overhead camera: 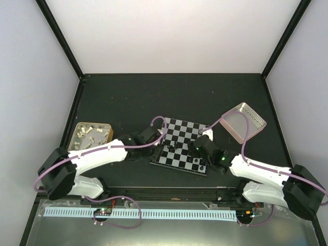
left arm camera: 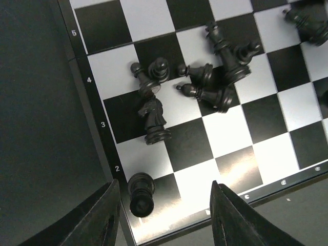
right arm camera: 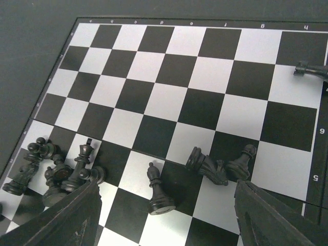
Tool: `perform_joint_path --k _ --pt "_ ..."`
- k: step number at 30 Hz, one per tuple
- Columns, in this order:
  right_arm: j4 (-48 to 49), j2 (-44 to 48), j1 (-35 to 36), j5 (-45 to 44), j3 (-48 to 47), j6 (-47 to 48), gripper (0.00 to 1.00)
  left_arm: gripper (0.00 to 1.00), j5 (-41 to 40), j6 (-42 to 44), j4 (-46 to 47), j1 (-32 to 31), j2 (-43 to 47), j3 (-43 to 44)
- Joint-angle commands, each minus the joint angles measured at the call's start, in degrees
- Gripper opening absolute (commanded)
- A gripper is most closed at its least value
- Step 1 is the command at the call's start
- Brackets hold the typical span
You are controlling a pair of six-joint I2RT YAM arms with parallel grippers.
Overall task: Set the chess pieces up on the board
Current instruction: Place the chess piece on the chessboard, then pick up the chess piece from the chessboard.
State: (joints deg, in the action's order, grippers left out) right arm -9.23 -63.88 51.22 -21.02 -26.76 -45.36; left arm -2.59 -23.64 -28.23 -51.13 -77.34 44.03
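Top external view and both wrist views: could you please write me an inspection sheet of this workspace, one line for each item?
surface: dark table, matte, no spill seen.
job's things: board lies flat, skewed to the table edge; black chess pieces mostly tipped in a heap, one piece apparently upright on an edge square.
clutter: tan tray holding pale pieces, left of the board; pink-rimmed tray to its right.
jaws: left jaws apart above the board's edge, gripping nothing; right jaws wide apart above the board, gripping nothing.
cables: purple cables run along both arms; one loops near the board's far corner.
surroundings: pale walls, black frame posts, white slotted strip at the near edge.
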Motion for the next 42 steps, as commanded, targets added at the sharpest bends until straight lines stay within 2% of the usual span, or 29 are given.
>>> perform_joint_path --k 1,6,12,19,27,30,36,42 --pt "0.0 2.7 -0.3 -1.6 -1.3 -0.9 0.72 0.51 -1.0 -2.0 -2.7 -0.4 2.9 3.6" --pt "-0.6 4.6 -0.4 -1.7 -1.2 -0.9 0.73 0.49 -3.1 -4.0 -5.8 0.2 2.0 5.3" --pt "-0.7 4.6 -0.5 -1.2 -1.1 -1.0 0.73 0.41 -1.5 -5.4 -8.9 0.6 -1.8 6.9" --pt "-0.7 3.8 -0.6 -0.8 -1.3 -1.1 0.73 0.37 -0.6 -5.5 -10.8 0.9 -5.4 7.8" --pt "-1.0 4.2 -0.6 -1.1 -1.3 -1.1 0.73 0.13 0.2 -4.4 -10.5 0.9 -6.7 8.6" --pt "-1.3 4.7 -0.6 -1.7 -1.1 -1.2 0.73 0.07 1.5 -4.1 -10.6 0.8 -6.2 8.9" --pt "-2.9 6.8 -0.6 -5.2 -0.2 -3.5 0.73 0.06 7.1 -5.4 -8.8 -1.2 -4.6 8.5" --pt "-4.2 10.7 -0.6 -9.6 2.3 -7.5 0.73 0.06 8.4 -5.3 -8.3 -4.7 -5.7 10.8"
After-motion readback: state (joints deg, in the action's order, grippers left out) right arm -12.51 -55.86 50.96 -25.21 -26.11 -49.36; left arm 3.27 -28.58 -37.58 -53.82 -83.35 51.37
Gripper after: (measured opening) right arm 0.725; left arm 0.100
